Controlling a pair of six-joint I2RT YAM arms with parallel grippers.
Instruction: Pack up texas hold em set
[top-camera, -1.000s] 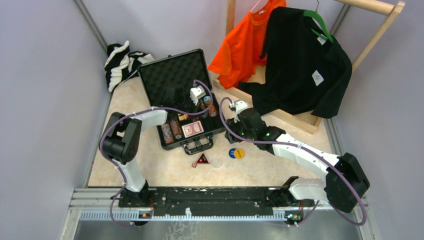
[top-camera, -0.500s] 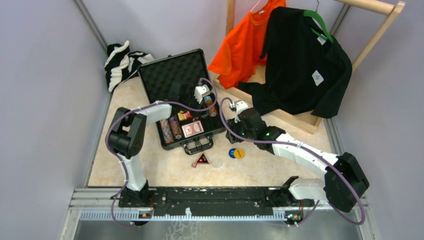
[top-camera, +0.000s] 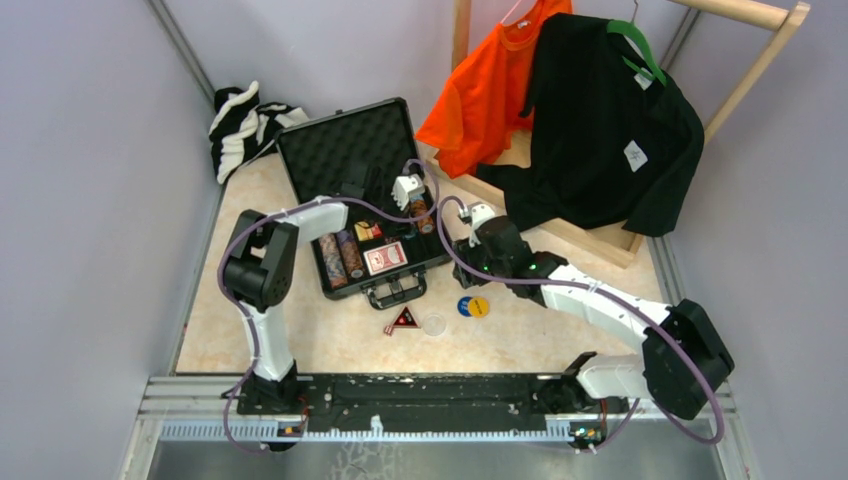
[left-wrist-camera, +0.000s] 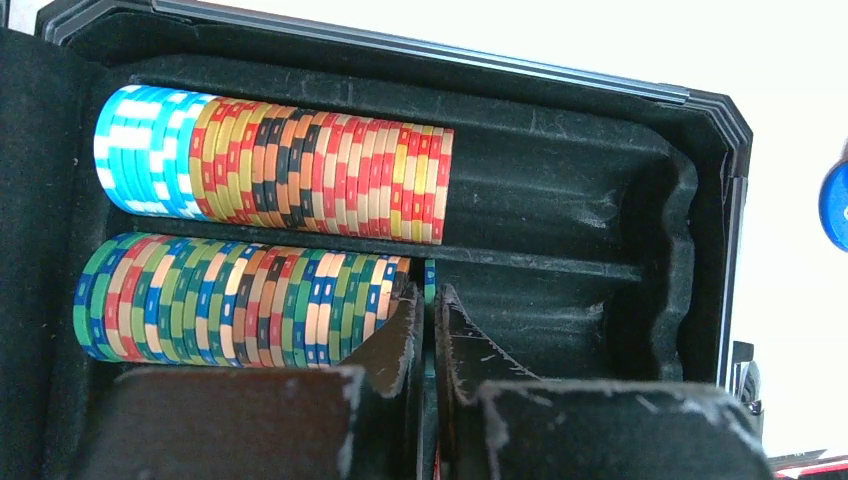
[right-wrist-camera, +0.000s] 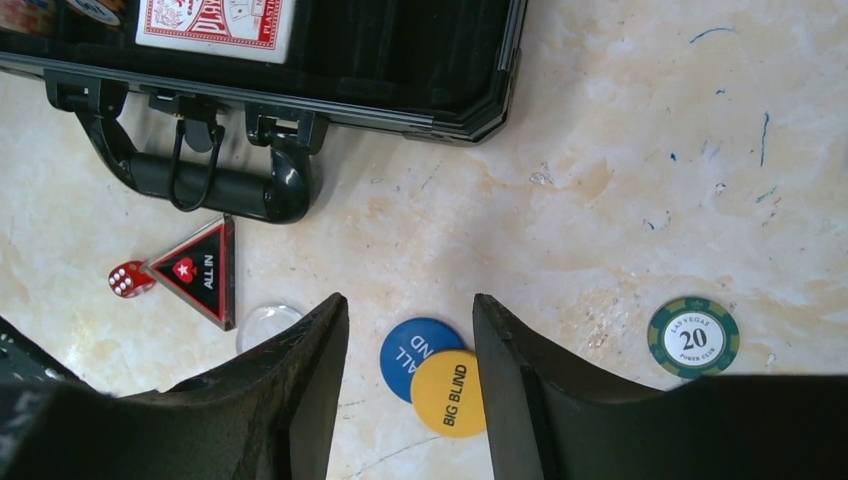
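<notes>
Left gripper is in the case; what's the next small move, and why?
Probably ease the left gripper open. It looks shut on a green chip standing on edge at the end of the lower chip row, inside the case groove, so letting go should seat it.

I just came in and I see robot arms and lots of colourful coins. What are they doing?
They are packing a poker set into the black case. The left gripper is inside the case, at the end of a chip row, pinching what looks like a green chip. The right gripper hangs open above the blue disc and yellow disc on the table. A triangle, a clear disc and a loose chip also lie outside the case.
</notes>
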